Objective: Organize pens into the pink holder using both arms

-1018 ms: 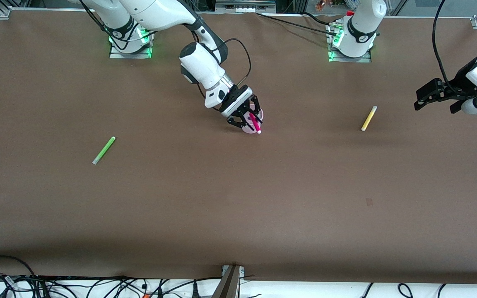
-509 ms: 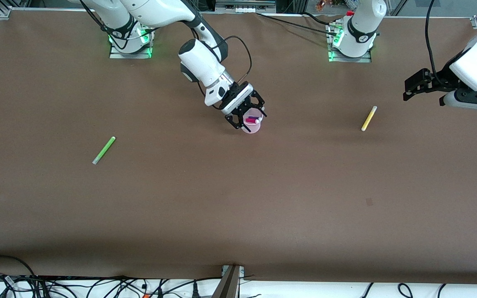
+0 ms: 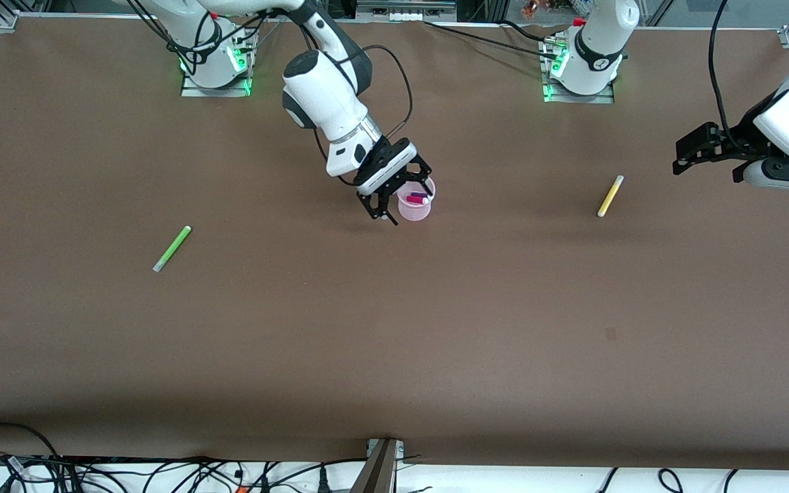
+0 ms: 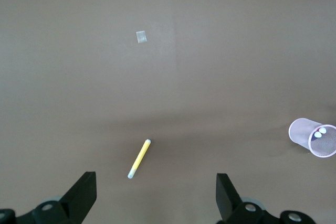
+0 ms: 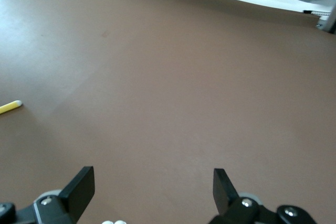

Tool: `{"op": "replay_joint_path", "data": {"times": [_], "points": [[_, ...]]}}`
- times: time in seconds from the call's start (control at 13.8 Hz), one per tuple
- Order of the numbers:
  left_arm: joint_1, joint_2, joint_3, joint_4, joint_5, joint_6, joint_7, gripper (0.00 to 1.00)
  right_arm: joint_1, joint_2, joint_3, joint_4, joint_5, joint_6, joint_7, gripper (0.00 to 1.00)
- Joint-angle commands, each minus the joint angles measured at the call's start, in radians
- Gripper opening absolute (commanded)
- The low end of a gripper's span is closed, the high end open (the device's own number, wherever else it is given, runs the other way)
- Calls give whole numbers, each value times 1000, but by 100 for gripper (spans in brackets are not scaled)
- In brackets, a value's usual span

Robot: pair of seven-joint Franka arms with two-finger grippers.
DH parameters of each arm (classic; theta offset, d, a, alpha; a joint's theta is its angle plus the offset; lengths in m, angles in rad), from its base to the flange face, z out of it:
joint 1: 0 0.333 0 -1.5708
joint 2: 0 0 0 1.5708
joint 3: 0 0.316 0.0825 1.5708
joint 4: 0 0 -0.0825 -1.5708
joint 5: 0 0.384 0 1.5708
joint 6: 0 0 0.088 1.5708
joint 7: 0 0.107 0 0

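Now right pincer (image 3: pixel 400 198) gapes empty over pink holder (image 3: pixel 414 209).

You are looking at four pens in all. Two are lying loose on the table: one green pen (image 3: pixel 172 248) and one yellow pen (image 3: pixel 610 196). Two more are standing inside the cup: one magenta pen (image 3: pixel 414 200) and one purple pen (image 3: pixel 422 196). There is one pink holder (image 3: pixel 414 209) sitting on the one brown table (image 3: pixel 394 329). Two arms are showing, each carrying one gripper, so you are counting two grippers.
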Motion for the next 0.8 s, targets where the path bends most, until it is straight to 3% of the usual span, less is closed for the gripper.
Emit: {"op": "replay_joint_path", "data": {"times": [0.0,0.44,0.73], "points": [[7,37,1,49,-13,-27,8,100,1,-109,-50,-7,3,-173,1,100],[17,40,1,49,-13,-24,8,100,1,-364,-242,4,6,-709,-2,100],[20,51,1,52,-16,-22,16,100,2,-476,-374,62,8,-1059,-5,100]]}}
